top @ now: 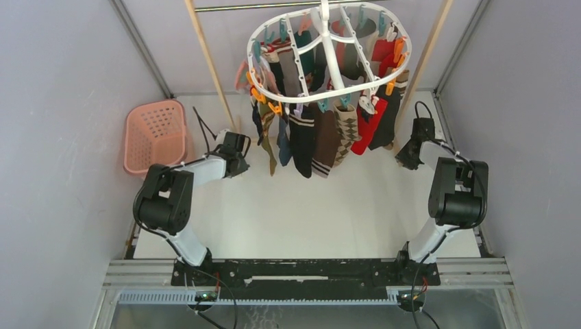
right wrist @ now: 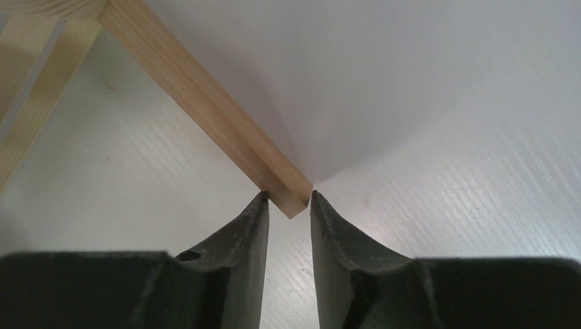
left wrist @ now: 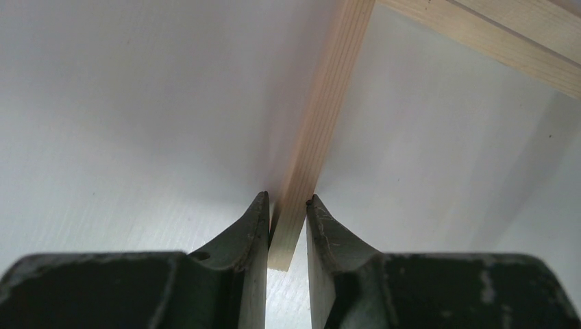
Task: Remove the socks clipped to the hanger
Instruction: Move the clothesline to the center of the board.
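Nothing removed yet: the socks (top: 301,140) all hang clipped to the hanger (top: 334,65), above the pincers. The left pincer (left wrist: 288,199) clamps a wooden leg (left wrist: 312,137) and the right pincer is closing on another.

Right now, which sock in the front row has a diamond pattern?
The beige argyle sock, which hangs between the brown sock and the red sock. No other front sock shows diamonds.

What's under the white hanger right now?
Socks hang clipped under the hanger: striped, argyle, red, black. Beneath them is the white table. The rear socks are mostly covered by the front row and the hanger.
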Robot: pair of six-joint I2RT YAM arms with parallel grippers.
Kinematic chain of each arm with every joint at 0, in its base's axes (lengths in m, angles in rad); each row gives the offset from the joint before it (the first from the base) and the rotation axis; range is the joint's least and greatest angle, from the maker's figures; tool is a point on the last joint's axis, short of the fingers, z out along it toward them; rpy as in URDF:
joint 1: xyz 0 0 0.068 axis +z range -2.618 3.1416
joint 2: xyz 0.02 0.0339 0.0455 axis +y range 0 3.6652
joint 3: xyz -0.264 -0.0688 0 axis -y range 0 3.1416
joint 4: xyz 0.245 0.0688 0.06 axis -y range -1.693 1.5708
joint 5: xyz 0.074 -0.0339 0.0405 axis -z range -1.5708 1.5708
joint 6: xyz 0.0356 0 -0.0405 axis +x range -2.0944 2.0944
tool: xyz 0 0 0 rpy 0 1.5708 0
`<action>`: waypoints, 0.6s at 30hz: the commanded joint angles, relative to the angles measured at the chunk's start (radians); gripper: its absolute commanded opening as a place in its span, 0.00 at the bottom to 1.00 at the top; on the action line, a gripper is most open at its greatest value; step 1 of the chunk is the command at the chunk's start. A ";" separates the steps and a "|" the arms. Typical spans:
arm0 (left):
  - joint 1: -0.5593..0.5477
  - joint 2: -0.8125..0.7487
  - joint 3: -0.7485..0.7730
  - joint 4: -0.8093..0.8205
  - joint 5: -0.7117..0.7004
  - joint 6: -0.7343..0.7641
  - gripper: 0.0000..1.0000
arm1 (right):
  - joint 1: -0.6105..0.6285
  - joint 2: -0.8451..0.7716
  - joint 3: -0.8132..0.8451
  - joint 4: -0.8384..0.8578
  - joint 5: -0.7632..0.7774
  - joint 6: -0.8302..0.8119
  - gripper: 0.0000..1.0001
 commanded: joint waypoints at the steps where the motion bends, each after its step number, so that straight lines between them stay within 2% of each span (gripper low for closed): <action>1: 0.029 0.040 0.105 0.025 -0.013 -0.005 0.19 | 0.008 0.037 0.074 -0.012 0.035 -0.017 0.35; 18: 0.077 0.137 0.380 -0.082 -0.017 0.076 0.19 | 0.025 0.095 0.152 -0.041 0.006 -0.020 0.32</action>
